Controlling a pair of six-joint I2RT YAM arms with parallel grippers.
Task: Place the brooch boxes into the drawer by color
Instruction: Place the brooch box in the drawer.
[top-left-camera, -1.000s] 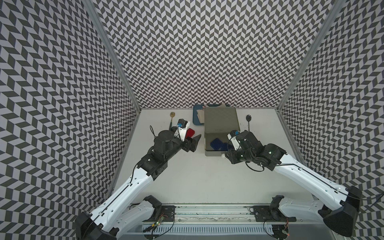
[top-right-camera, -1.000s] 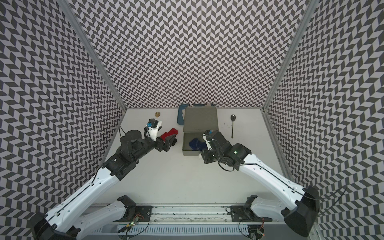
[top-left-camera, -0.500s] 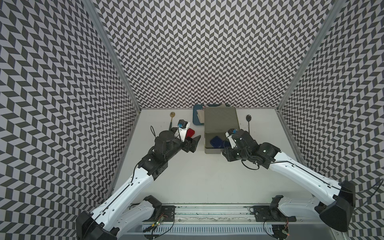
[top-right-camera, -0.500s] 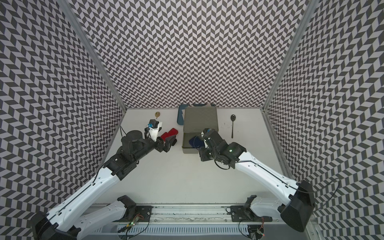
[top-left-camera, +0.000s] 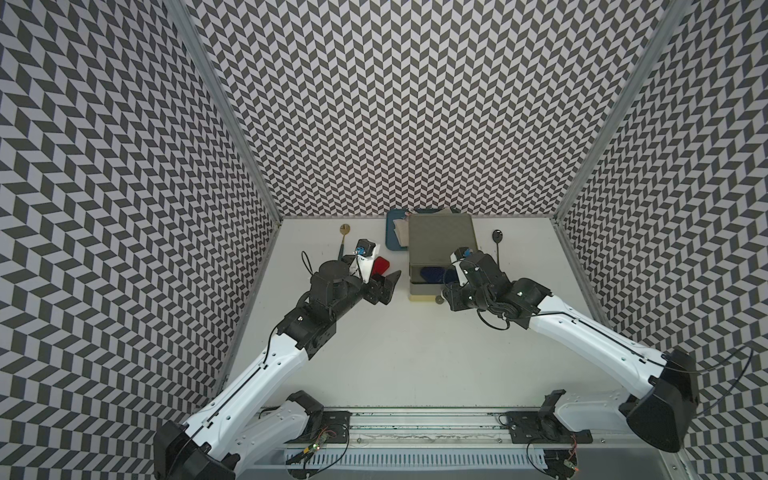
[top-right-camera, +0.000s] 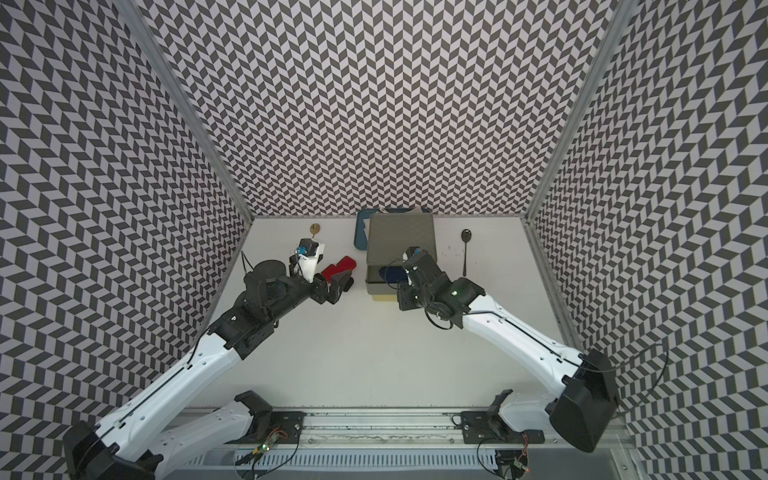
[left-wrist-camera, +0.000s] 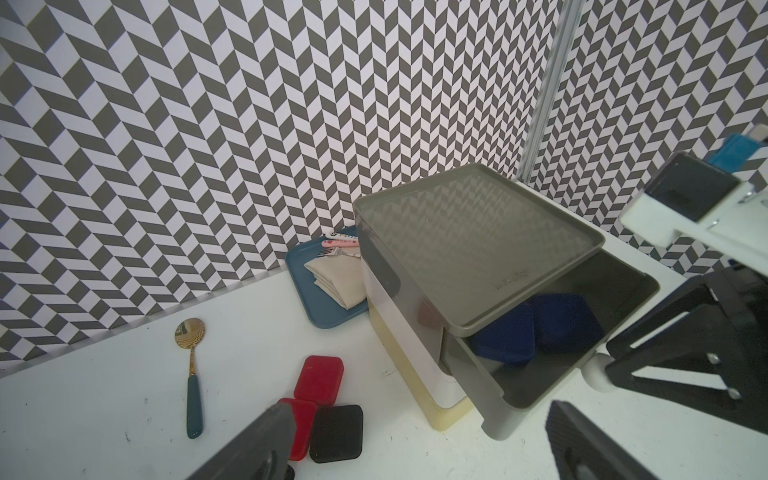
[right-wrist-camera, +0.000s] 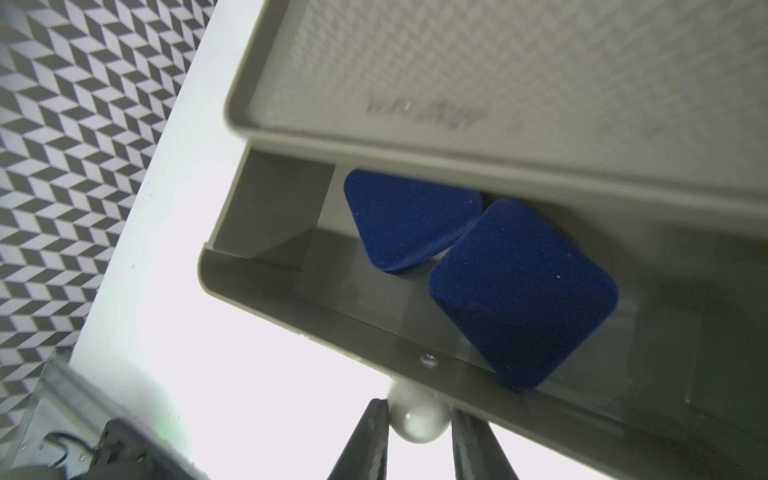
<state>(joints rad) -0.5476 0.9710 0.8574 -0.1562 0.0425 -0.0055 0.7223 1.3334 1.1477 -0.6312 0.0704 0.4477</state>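
Starting at the drawer (left-wrist-camera: 478, 232), we find its grey top tier (left-wrist-camera: 498, 409) pulled out. Inside lies a dark blue brooch box (right-wrist-camera: 409, 224) toward the back, with a second dark blue box (right-wrist-camera: 519, 291) overlapping it nearer the front wall. The right gripper (right-wrist-camera: 419, 411) has its fingertips either side of that tier's ball knob (right-wrist-camera: 417, 428); we cannot tell whether they clamp it.

Beside the drawer, on the left arm's side, two red brooch boxes (left-wrist-camera: 319, 380) and a black brooch box (left-wrist-camera: 336, 432) lie touching on the table (left-wrist-camera: 104, 395). The left gripper (left-wrist-camera: 419, 444) hovers by them, fingers spread wide and holding nothing. A blue tray (left-wrist-camera: 328, 307) sits by the drawer's rear corner, and a gold spoon (left-wrist-camera: 192, 357) lies farther out.
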